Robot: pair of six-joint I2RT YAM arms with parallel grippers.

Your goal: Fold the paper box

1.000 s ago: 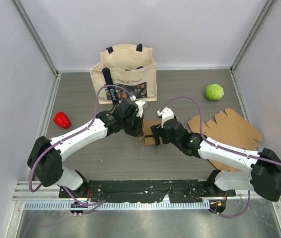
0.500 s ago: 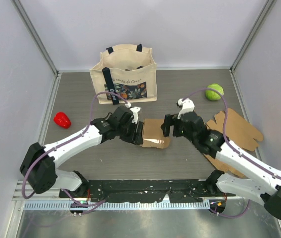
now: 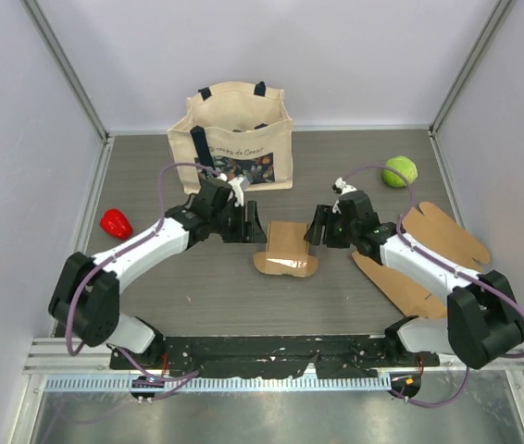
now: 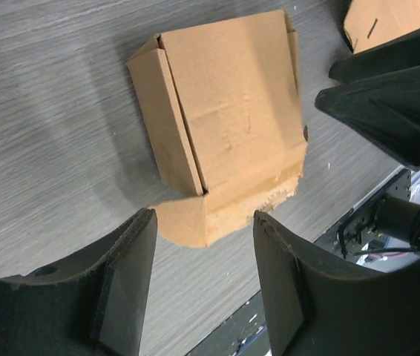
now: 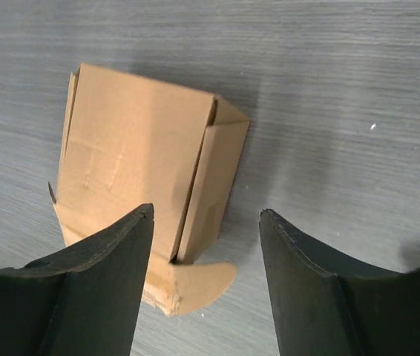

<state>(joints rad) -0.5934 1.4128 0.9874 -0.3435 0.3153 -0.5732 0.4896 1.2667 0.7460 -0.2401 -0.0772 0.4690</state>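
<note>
Centrally, the partly folded brown cardboard box [image 3: 285, 248] lies on the grey wood-grain table [image 3: 151, 176], with a rounded flap sticking out at its near edge. Just to its left, the left gripper [image 3: 246, 224] hovers with jaws wide, holding nothing. Just to its right, the right gripper [image 3: 316, 225] is likewise spread and empty. A flat die-cut cardboard sheet [image 3: 433, 254] lies further right, with a green ball [image 3: 399, 171] beyond it. A cream canvas tote bag [image 3: 234, 139] stands at the far side, and a red pepper [image 3: 115, 223] lies at left.
</note>
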